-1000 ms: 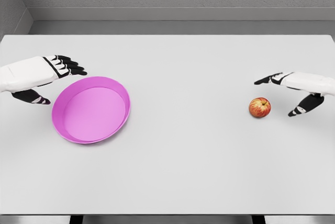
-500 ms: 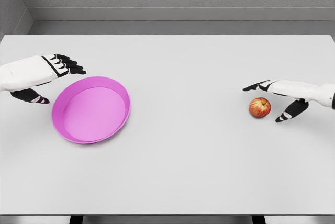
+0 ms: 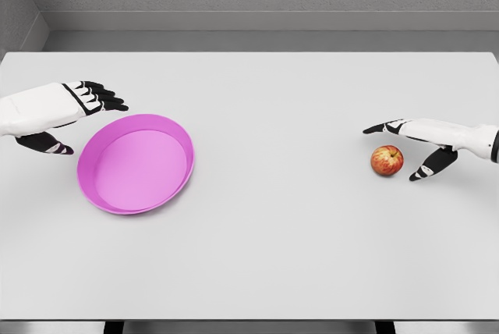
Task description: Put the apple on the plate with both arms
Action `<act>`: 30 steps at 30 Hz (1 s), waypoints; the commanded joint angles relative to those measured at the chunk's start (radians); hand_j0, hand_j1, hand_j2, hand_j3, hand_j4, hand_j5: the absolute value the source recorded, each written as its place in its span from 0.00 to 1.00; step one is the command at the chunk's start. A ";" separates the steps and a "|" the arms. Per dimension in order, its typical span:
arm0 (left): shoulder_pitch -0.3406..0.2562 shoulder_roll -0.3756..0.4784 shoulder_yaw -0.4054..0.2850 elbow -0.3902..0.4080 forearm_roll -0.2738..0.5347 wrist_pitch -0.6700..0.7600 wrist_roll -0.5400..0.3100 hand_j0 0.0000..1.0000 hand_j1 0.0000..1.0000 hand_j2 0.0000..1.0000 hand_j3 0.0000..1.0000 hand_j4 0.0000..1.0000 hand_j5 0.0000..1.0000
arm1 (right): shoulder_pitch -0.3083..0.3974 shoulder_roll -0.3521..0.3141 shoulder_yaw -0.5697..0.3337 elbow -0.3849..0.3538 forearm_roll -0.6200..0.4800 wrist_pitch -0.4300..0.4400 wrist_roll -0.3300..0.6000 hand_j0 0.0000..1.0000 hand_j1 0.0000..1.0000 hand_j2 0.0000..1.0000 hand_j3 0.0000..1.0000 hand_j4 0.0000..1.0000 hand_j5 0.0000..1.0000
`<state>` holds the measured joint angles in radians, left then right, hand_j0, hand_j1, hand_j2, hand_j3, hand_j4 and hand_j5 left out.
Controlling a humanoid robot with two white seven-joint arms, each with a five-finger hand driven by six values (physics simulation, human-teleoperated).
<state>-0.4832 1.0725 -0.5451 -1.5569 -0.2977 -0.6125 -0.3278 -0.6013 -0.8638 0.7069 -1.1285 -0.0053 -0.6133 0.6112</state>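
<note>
A small red-and-yellow apple [image 3: 387, 161] rests on the white table at the right. My right hand [image 3: 394, 151] reaches in from the right edge, open, its black fingers stretched just behind the apple and its thumb in front and to the right; the apple sits between them with small gaps on both sides. At the left lies the shallow pink plate [image 3: 95, 194], nothing in it. My left hand [image 3: 86, 122] hovers open at the plate's upper left rim, fingers pointing right and thumb lower down, apart from the rim.
The white table [image 3: 273, 240] ends at a front edge near the bottom of the view. A grey wall runs along the back.
The right hand slid left from beside the apple until its fingers and thumb bracket it, then stayed there. The left hand, the plate and the apple have kept their places.
</note>
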 commanded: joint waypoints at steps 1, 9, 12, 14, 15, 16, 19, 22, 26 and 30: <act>0.000 0.001 0.000 0.000 0.006 0.002 0.000 1.00 1.00 1.00 1.00 1.00 1.00 | 0.000 0.006 0.002 -0.002 -0.007 0.002 0.000 0.95 0.95 0.95 0.95 0.95 0.95; 0.000 0.001 0.000 0.000 0.006 0.002 0.001 1.00 1.00 1.00 1.00 1.00 1.00 | 0.002 0.017 0.002 -0.008 -0.005 0.002 0.000 0.90 0.90 0.90 0.90 0.90 0.90; 0.000 0.001 0.000 0.000 0.006 0.002 0.001 1.00 1.00 1.00 1.00 1.00 1.00 | 0.000 0.017 0.002 -0.008 -0.005 0.002 0.000 0.81 0.81 0.81 0.81 0.81 0.81; 0.000 0.001 0.000 0.000 0.006 0.002 0.000 1.00 1.00 1.00 1.00 1.00 1.00 | 0.002 0.017 0.002 -0.008 -0.005 0.002 0.000 0.75 0.75 0.75 0.75 0.75 0.75; 0.000 0.001 0.000 0.000 0.006 0.002 0.001 1.00 1.00 1.00 1.00 1.00 1.00 | 0.002 0.017 0.002 -0.008 -0.005 0.002 0.000 0.70 0.70 0.70 0.70 0.70 0.70; 0.000 0.000 0.000 0.000 0.006 0.002 0.001 1.00 1.00 1.00 1.00 1.00 1.00 | 0.002 0.016 0.002 -0.008 -0.005 0.002 0.000 0.68 0.68 0.68 0.68 0.68 0.68; 0.000 0.001 0.000 0.000 0.006 0.002 0.000 1.00 1.00 1.00 1.00 1.00 1.00 | 0.002 0.017 0.002 -0.010 -0.007 0.002 0.000 0.54 0.54 0.54 0.54 0.54 0.54; 0.000 0.000 0.000 -0.002 0.006 0.002 0.001 1.00 1.00 1.00 1.00 1.00 1.00 | 0.002 0.017 0.002 -0.010 -0.007 0.002 0.000 0.49 0.49 0.49 0.49 0.49 0.49; 0.000 0.001 0.000 -0.002 0.006 0.002 0.001 1.00 1.00 1.00 1.00 1.00 1.00 | 0.002 0.025 0.002 -0.013 -0.008 0.002 0.000 0.48 0.48 0.48 0.48 0.48 0.48; 0.000 0.001 0.000 0.000 0.006 0.002 0.001 1.00 1.00 1.00 1.00 1.00 1.00 | 0.000 0.042 0.016 -0.120 -0.048 0.002 0.000 0.48 0.48 0.48 0.48 0.48 0.48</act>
<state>-0.4832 1.0722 -0.5450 -1.5577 -0.2977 -0.6125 -0.3277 -0.6029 -0.8275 0.7165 -1.1983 -0.0241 -0.6144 0.6095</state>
